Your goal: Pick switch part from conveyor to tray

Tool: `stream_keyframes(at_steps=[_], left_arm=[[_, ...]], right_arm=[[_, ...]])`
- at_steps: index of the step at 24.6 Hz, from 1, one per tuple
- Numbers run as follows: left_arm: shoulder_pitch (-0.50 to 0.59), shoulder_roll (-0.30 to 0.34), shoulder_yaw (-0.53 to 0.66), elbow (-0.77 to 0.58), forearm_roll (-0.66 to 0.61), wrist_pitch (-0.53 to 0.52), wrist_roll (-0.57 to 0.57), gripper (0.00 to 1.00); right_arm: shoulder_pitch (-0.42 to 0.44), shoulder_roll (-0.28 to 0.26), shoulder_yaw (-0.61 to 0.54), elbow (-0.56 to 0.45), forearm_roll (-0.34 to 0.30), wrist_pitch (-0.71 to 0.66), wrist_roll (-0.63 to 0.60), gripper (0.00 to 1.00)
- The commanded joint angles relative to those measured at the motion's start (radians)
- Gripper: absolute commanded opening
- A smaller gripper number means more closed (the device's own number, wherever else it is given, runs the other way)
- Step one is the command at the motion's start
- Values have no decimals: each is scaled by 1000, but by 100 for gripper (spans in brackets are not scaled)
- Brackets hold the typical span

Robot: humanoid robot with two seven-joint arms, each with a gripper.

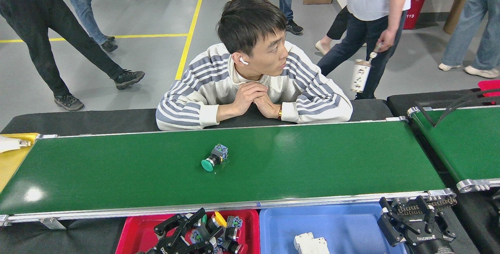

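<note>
One switch part with a green cap (214, 158) lies on its side near the middle of the conveyor (312, 160). At the bottom of the view my left gripper (197, 228) hangs over the red tray (133, 228). It is open and empty, and a yellow-capped switch part (218, 219) lies among several other switch parts in that tray. Off the conveyor's near right corner, my right gripper (410, 213) is open with nothing between its fingers.
A person in a striped top (254, 90) leans on the black ledge behind the conveyor. A blue tray (351, 226) holds a white part (310, 244). A smaller green belt (465, 140) lies right, a yellow tray (11, 162) left. People walk behind.
</note>
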Motion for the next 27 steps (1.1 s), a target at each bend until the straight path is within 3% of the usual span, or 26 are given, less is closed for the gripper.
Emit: stream_keyframes(at_steps=[1,2,6,8,16,21,23,27], left_arm=[[0,-2,39,-10,7,-9,9,100],[0,-15,80,-11,7,-2,9,100],[-26,-18,154,-10,1,407,9,100],[-43,2,158,-5,0,514,9,100],[-87,42,166,52,-2,473,9,100],[-224,81,126,168,-71,450,14,100],[-290,117,76,239,-77,391,15,100],[-380,124,56,360,-76,328,15,100]], right_arm=[[-12,-17,-7,-14,2,12,0,100],[-12,-19,-7,-15,7,15,0,100],[-12,-19,-7,-26,30,20,0,100],[-11,-19,-5,-31,36,20,0,100],[-11,-22,-5,-31,36,17,-2,100],[-12,-22,-4,-31,36,14,-2,100],[-12,-22,-4,-31,36,14,0,100],[-15,-22,-4,-31,36,14,1,100]])
